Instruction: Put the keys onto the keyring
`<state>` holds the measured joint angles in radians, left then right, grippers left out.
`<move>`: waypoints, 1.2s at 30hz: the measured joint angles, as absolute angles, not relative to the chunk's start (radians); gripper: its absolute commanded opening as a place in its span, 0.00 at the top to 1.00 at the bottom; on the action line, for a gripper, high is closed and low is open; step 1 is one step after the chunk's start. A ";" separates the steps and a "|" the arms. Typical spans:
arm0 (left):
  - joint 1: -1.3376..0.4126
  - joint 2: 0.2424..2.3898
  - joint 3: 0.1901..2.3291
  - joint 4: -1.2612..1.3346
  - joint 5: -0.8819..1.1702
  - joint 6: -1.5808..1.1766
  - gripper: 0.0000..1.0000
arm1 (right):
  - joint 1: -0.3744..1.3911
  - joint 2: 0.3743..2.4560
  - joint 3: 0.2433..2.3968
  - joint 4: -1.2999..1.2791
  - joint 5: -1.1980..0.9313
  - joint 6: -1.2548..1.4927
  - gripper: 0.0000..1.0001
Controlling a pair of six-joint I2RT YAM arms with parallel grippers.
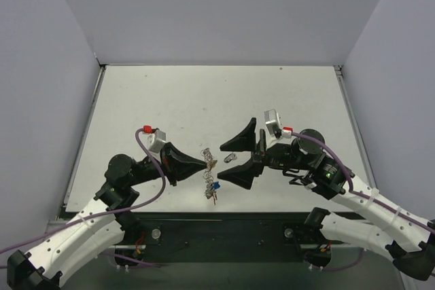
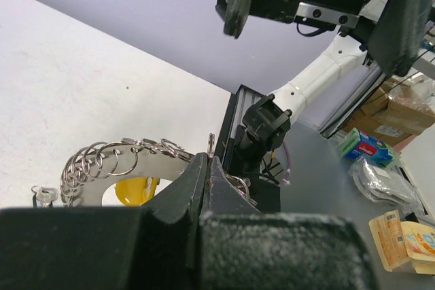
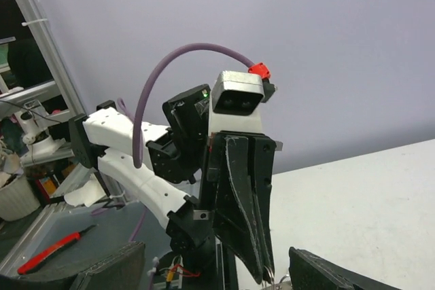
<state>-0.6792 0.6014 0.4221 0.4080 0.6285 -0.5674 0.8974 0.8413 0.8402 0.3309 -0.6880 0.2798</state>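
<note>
The left claw point(image 1: 204, 163) pinches the keyring point(image 2: 102, 157) by its rim, steadying it for threading. Just right of it, the right claw point(image 1: 221, 164) gapes wide and empty, free to work.

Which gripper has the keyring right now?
The left gripper: it is pinched shut on the large silvery coil-rimmed keyring, while the right gripper stands wide open, holding nothing.

The silvery coil-rimmed keyring point(image 1: 208, 161) stands on edge, blue and red keys point(image 1: 215, 187) dangling from it.
</note>
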 measured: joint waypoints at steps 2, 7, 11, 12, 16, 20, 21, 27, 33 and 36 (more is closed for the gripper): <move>-0.679 0.598 0.419 0.428 0.628 -0.572 1.00 | 0.896 0.843 0.833 0.333 -0.675 0.282 0.14; -0.679 0.575 0.411 0.460 0.629 -0.572 1.00 | 0.872 0.842 0.809 0.330 -0.630 0.292 0.14; -0.679 0.558 0.411 0.463 0.636 -0.571 1.00 | 0.828 0.842 0.793 0.325 -0.623 0.314 0.14; -0.679 0.555 0.411 0.466 0.641 -0.570 1.00 | 0.820 0.842 0.789 0.324 -0.624 0.317 0.14; -0.679 0.548 0.399 0.490 0.661 -0.569 1.00 | 0.791 0.842 0.775 0.323 -0.626 0.334 0.14; -0.679 0.530 0.371 0.528 0.669 -0.569 1.00 | 0.780 0.842 0.772 0.322 -0.640 0.340 0.14; -0.679 0.524 0.361 0.545 0.671 -0.570 1.00 | 0.779 0.842 0.771 0.323 -0.645 0.341 0.14; -0.679 0.492 0.287 0.713 0.700 -0.610 1.00 | 0.773 0.837 0.764 0.324 -0.666 0.341 0.14; -0.679 0.544 0.276 0.958 0.777 -0.725 1.00 | 0.747 0.809 0.759 0.322 -0.670 0.341 0.13; -0.679 0.584 0.275 1.101 0.796 -0.802 1.00 | 0.739 0.795 0.759 0.322 -0.669 0.341 0.11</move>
<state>-0.6792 0.5838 0.2752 1.1007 0.7963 -0.8017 0.7391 0.7948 0.7589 0.3222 -0.6693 0.3412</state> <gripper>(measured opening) 0.019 0.870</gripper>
